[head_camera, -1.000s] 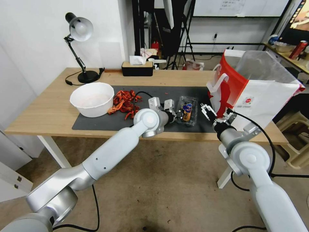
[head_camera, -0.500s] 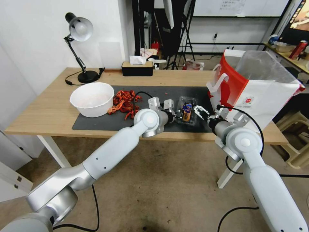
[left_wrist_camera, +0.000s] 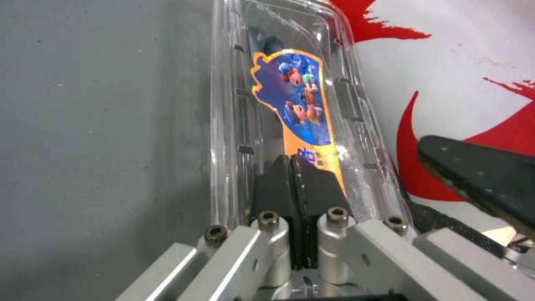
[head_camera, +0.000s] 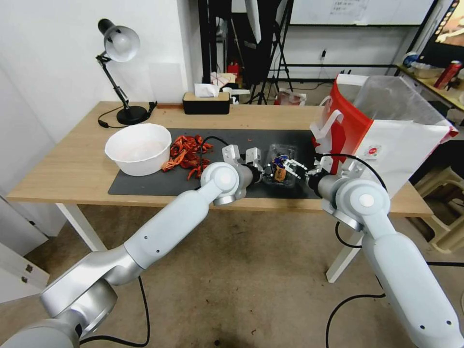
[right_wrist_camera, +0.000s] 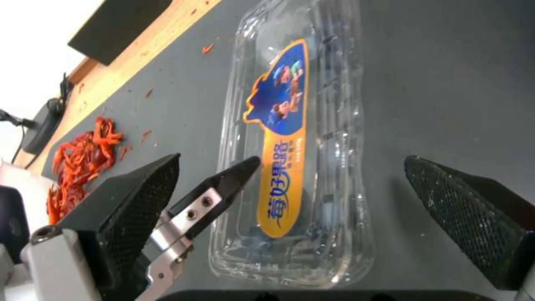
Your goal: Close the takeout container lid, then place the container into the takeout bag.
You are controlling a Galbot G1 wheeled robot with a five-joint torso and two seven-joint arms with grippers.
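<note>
The takeout container (head_camera: 282, 169) lies on the dark mat (head_camera: 145, 186), lid (right_wrist_camera: 290, 138) down over it. The left gripper (left_wrist_camera: 292, 184), at its 9 o'clock, is pressed closed against the lid's edge. The right gripper (right_wrist_camera: 290, 196), at 3 o'clock, is spread wide, not yet around it. The takeout bag (head_camera: 386, 130) stands at 2 o'clock.

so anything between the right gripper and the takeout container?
Nothing visible. The right gripper is open, with the takeout container lying on the dark mat beyond and below its fingertips. The left gripper, shut, presses on the lid from the opposite side.
</note>
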